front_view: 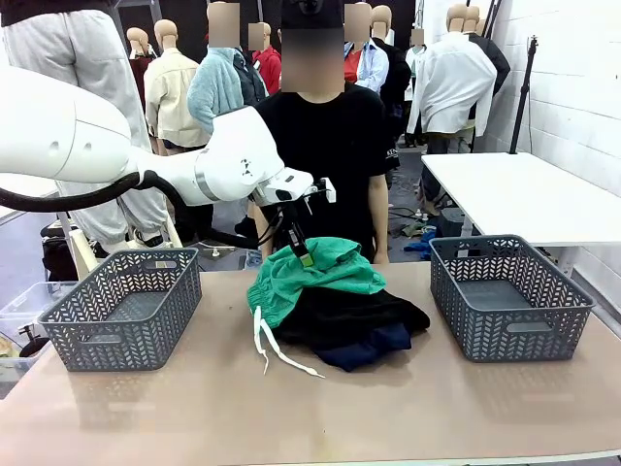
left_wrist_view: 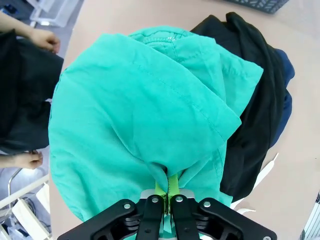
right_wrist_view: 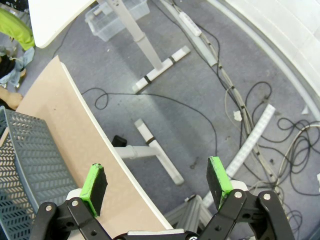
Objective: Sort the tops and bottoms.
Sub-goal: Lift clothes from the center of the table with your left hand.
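Note:
The teal-green bottoms [front_view: 315, 277] lie on top of a pile of dark clothes [front_view: 354, 320] in the middle of the table, their white drawstring [front_view: 267, 345] trailing toward the front. My left gripper [front_view: 304, 257] is shut on a fold of the bottoms [left_wrist_view: 145, 125] near the back of the pile; in the left wrist view the green pads [left_wrist_view: 169, 187] are pressed together on the cloth. A black garment [left_wrist_view: 255, 110] and a navy one [left_wrist_view: 286, 80] lie beneath. My right gripper [right_wrist_view: 157, 182] is open, out past the table's edge above the floor.
A grey basket [front_view: 124, 306] stands at the table's left and another grey basket [front_view: 509, 291] at the right. A person in a black shirt [front_view: 335, 146] stands at the far side, hands [left_wrist_view: 42, 37] near the table edge. Cables lie on the floor [right_wrist_view: 240, 95].

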You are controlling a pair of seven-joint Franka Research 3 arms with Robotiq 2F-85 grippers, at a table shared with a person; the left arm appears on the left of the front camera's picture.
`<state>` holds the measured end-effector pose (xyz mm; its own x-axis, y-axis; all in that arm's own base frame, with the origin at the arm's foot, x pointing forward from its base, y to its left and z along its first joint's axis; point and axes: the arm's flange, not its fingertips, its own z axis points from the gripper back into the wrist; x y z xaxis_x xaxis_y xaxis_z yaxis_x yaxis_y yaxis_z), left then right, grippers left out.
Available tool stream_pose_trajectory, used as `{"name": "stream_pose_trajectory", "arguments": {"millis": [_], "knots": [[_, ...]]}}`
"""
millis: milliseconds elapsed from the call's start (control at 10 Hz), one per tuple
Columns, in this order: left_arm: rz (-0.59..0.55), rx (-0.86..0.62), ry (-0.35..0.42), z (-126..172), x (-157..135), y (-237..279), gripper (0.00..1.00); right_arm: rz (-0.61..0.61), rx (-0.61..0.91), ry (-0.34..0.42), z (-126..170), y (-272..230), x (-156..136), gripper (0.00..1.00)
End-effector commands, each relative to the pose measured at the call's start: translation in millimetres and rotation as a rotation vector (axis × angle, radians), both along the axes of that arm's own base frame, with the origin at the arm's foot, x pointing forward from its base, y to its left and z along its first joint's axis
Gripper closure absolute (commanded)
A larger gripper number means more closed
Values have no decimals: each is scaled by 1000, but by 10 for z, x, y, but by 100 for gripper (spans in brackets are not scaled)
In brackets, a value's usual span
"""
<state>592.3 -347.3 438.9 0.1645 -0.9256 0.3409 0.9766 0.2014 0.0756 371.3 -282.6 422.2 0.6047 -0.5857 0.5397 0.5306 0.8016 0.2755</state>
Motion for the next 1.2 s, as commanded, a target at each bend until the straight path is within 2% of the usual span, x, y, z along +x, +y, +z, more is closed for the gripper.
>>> {"name": "stream_pose_trajectory", "arguments": {"millis": [0,200,400,500,800,900,1100], "knots": [[-29,-35,-49,253,-180,28,100,8,-19,2,-2,24,-29,0],[-53,-36,-142,711,-365,26,100,8,-19,2,-2,24,-29,0],[-41,-4,-270,1294,-524,19,100,8,-19,2,-2,24,-29,0],[-39,3,-291,1648,-645,-14,100,8,-19,2,-2,24,-29,0],[-27,57,-484,2690,-1256,-191,100,8,-19,2,-2,24,-29,0],[-4,46,-582,2972,-1433,-254,100,8,-19,2,-2,24,-29,0],[30,11,-698,3485,-1684,-388,100,8,-19,2,-2,24,-29,0]]}}
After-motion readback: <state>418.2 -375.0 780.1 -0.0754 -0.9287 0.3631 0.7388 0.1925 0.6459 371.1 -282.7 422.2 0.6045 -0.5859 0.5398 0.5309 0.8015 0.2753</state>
